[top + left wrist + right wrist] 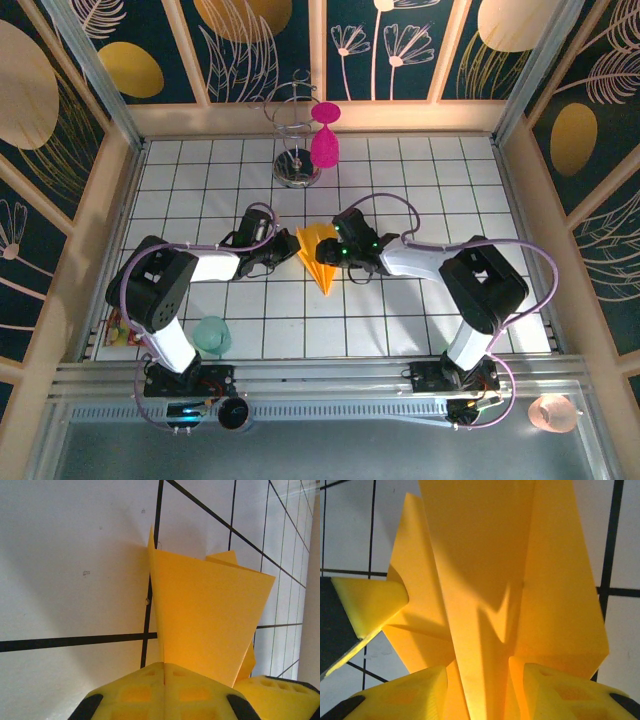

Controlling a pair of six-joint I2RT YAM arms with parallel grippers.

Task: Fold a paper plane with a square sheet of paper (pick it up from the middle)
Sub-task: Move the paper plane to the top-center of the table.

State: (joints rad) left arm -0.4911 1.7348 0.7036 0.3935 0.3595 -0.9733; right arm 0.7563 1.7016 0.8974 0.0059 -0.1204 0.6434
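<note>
The thin, creased orange-yellow paper plane [320,265] stands on its edge on the white gridded table [400,310], between the two grippers and touching both. The left gripper [290,252] has its yellow fingers pressed together, and in its wrist view [164,680] one wall of the paper [210,620] rises straight out of the seam between them, so I judge it pinches one layer at that side. The right gripper [338,252] comes from the opposite side. In its wrist view [480,690] the jaws are about half open and the middle fold of the paper [485,555] passes through the wide gap between them, with the wings spreading above and to both sides of the fingers. Beside this fold, to the left of the right gripper, a yellow finger [370,602] of the other arm presses the wing. Probably the paper is worked so from two sides because thin paper bends easily: one gripper keeps the body steady while the other sharpens the crease. The pointed nose lies below both grippers, toward the arm bases. The shape looks near finished, but the wings seem not even yet.
</note>
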